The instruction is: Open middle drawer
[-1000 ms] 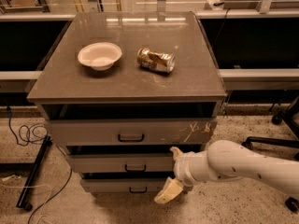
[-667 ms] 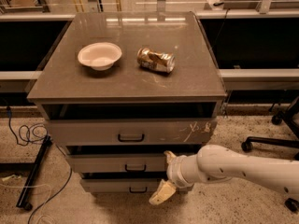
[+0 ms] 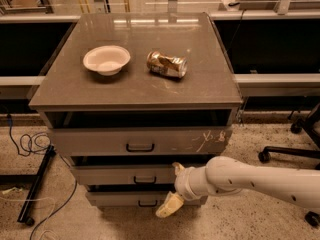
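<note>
Hovering at bench [image 3: 135,96] front edge, right of centre: end effector [image 3: 169,190], spread wide. Middle drawer [image 3: 115,175] looks closed, second front down. Judgement: shift left, centre on black loop handle [image 3: 145,180], clamp it, pull straight out, level.

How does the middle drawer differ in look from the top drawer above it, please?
The top drawer has a taller front with white scratch marks near its right end; the middle drawer has a lower, unmarked front. The top drawer's front is fully in view, while the gripper sits in front of the middle drawer's right part. Both fronts are wide and grey.
</note>
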### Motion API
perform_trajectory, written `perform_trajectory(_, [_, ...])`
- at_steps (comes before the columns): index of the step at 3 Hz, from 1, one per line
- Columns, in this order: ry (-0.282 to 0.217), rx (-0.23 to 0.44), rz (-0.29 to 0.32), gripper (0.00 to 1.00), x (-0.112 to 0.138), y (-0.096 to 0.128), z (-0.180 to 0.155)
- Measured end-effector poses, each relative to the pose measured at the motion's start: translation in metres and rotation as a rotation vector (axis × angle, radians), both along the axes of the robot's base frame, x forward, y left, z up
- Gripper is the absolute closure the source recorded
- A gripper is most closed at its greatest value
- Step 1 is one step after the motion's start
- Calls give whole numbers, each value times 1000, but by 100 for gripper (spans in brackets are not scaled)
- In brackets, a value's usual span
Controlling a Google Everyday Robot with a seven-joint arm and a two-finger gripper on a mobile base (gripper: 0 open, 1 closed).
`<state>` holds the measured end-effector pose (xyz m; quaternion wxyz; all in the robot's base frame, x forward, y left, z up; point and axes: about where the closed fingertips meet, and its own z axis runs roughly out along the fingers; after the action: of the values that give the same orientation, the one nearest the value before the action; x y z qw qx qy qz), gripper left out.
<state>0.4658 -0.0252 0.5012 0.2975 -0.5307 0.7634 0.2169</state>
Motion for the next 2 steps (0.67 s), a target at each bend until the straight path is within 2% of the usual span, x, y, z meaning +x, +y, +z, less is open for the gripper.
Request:
perform_trajectory(1, [0,16,-37,0,10,-3,-22])
perform_trajectory(2, [-11,23,-55,0,15,-4,-31])
